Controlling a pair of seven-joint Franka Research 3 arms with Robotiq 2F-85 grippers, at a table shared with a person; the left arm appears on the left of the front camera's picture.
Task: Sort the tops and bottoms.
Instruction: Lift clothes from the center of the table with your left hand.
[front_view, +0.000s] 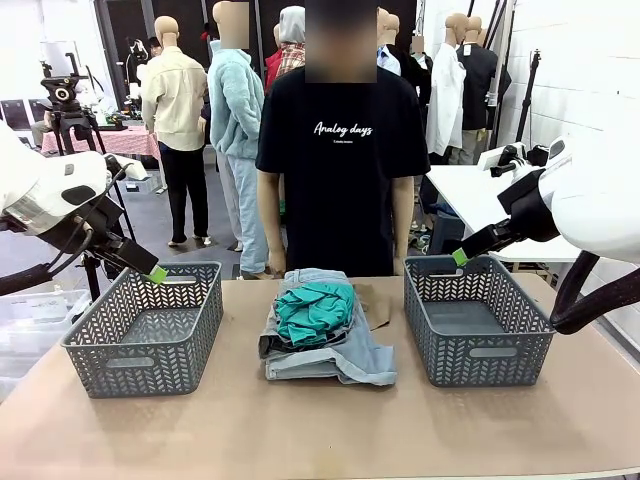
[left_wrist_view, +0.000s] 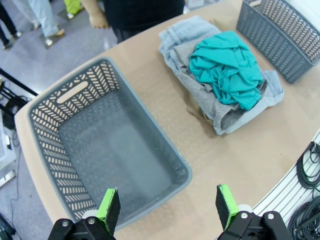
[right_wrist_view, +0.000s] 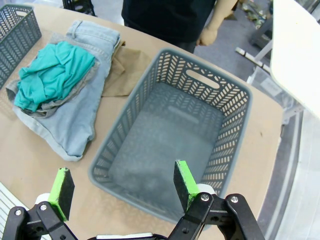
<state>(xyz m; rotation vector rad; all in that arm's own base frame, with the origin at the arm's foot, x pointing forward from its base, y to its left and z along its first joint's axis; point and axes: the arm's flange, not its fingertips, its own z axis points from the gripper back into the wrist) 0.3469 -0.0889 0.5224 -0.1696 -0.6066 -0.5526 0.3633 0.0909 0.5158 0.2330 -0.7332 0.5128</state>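
Teal top (front_view: 315, 310) lies heaped on denim shorts (front_view: 350, 362) mid-table (front_view: 300, 440), between left basket (front_view: 100, 345) and right basket (front_view: 480, 350), one per kind, I judge. Both my jaws hang apart, empty, above them.

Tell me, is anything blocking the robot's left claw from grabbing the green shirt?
Nothing visible does. The teal top lies uppermost on the pile of clothes, uncovered. The open left gripper hovers over the grey basket, with bare table between basket and pile.
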